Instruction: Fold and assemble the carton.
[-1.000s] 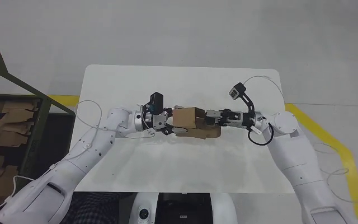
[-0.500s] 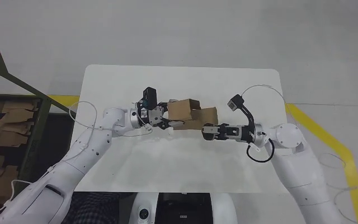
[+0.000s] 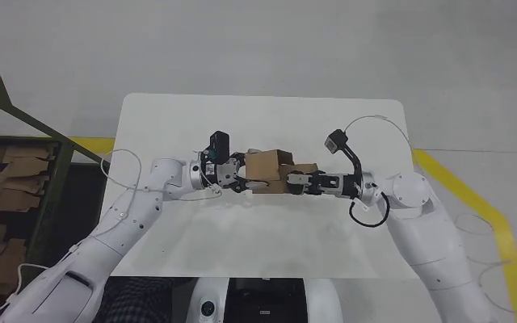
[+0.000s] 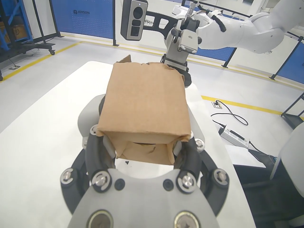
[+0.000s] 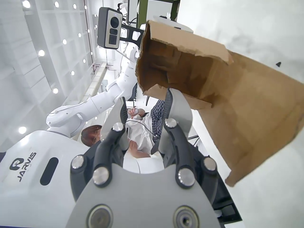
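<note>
A small brown carton (image 3: 268,169) hangs above the middle of the white table (image 3: 363,121), held lying on its side. My left gripper (image 3: 240,178) holds the carton's closed end (image 4: 142,141), one finger on each side wall. The carton's open end (image 5: 180,69) faces my right gripper (image 5: 144,105), and one long flap (image 5: 256,119) sticks out sideways. My right gripper (image 3: 296,182) is open at that mouth, with one fingertip (image 5: 169,96) against the edge of a short flap. The other finger (image 5: 122,110) is clear of the cardboard.
A dark crate (image 3: 56,202) with flat cardboard blanks (image 3: 20,186) stands off the table's left side, beside a green frame post (image 3: 36,121). Bare tabletop lies around both arms.
The left gripper raised and swung the carton, then brought it back toward the centre. The right gripper backed off toward the table's front, then returned to the carton's open end.
</note>
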Controlling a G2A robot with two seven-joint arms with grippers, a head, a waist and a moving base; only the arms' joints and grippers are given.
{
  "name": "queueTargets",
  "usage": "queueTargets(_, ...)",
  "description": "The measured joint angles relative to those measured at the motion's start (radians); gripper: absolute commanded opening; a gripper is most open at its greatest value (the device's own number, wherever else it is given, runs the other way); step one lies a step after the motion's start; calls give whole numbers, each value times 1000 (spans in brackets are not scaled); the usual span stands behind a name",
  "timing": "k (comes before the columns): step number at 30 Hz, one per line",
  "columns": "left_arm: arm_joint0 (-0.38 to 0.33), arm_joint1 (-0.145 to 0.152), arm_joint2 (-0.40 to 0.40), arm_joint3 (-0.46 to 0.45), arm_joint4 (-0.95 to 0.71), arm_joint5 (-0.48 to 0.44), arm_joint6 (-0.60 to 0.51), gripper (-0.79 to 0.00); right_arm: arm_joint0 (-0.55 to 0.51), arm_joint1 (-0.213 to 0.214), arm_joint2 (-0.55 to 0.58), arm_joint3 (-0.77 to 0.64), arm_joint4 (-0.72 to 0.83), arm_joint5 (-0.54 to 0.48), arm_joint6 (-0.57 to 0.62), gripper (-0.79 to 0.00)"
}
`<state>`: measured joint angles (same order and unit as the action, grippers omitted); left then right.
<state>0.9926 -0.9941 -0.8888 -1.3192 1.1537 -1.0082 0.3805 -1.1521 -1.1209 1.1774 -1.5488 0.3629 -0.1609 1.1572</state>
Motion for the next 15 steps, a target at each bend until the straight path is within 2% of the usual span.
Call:
queueTargets(10, 16, -1, -14, -21, -2, -4, -11, -369, 28, -4, -34, 14, 9, 6, -12, -486)
queueTargets(15, 19, -1, -20, -19, -2, -4, -13, -376, 29, 0, -9, 28, 18, 1, -32, -486)
